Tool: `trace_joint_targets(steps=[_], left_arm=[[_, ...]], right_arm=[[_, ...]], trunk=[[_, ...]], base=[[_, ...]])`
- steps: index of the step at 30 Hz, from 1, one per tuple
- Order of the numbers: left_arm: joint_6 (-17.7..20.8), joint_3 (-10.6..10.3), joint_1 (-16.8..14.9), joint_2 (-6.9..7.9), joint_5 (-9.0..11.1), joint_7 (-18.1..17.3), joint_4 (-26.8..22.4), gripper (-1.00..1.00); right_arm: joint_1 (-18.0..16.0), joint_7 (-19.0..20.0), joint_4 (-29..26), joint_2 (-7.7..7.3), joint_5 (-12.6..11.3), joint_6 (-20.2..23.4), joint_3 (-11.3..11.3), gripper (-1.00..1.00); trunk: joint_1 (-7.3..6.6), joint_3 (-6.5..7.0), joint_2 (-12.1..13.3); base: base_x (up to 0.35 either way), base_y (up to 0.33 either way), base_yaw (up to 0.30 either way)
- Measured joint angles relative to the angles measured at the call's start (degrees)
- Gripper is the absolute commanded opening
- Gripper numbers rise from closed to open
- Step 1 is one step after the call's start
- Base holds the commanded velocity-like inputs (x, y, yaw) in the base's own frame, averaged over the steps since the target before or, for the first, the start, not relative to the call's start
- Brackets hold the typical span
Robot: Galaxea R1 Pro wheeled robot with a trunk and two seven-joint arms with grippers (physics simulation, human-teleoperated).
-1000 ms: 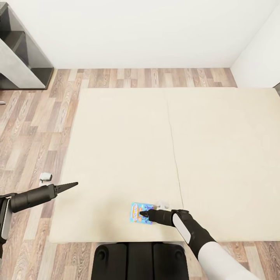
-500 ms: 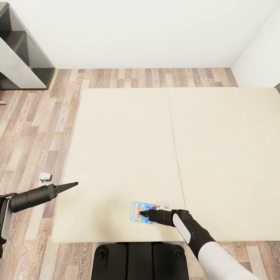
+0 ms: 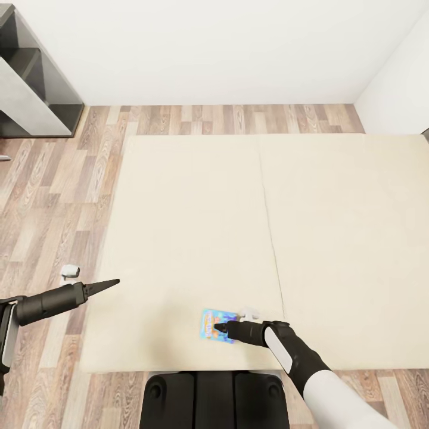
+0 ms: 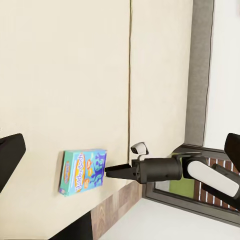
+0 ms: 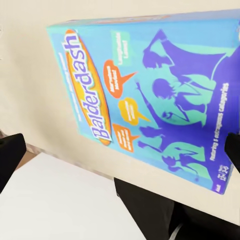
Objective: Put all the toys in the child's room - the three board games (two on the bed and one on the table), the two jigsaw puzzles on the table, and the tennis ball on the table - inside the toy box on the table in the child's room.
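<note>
Cream bed (image 3: 196, 226) lies below you, with the blue board game (image 3: 215, 325) flat near its front edge. Your right gripper (image 3: 218, 328) hovers over the box, fingers spread wide to straddle it, gripping nothing. Your left gripper (image 3: 113, 282) idles aside; I cannot tell its opening.

Setting: a bedroom in a home, rendered in simulation. Indicators: a large bed (image 3: 196, 238) with a plain cream cover occupies most of the floor area; wood-plank flooring (image 3: 53, 196) surrounds it; plain white walls (image 3: 208, 47) meet at a corner. A grey furniture unit (image 3: 33, 89) stands against the wall. A blue "Balderdash" board game box (image 3: 211, 323) lies on the bed.
</note>
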Motion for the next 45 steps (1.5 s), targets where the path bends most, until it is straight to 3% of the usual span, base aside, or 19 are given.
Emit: trace_joint_targets(steps=[45], left_arm=[[0.0, -0.01, -0.01, 0.08, 0.0, 0.0, 0.0, 1.0]], right_arm=[[0.02, 0.03, -0.18, 0.0, 0.1, -0.01, 0.02, 1.0]], trunk=[[0.01, 0.0, 0.01]], base=[[0.0, 0.055, 0.0]])
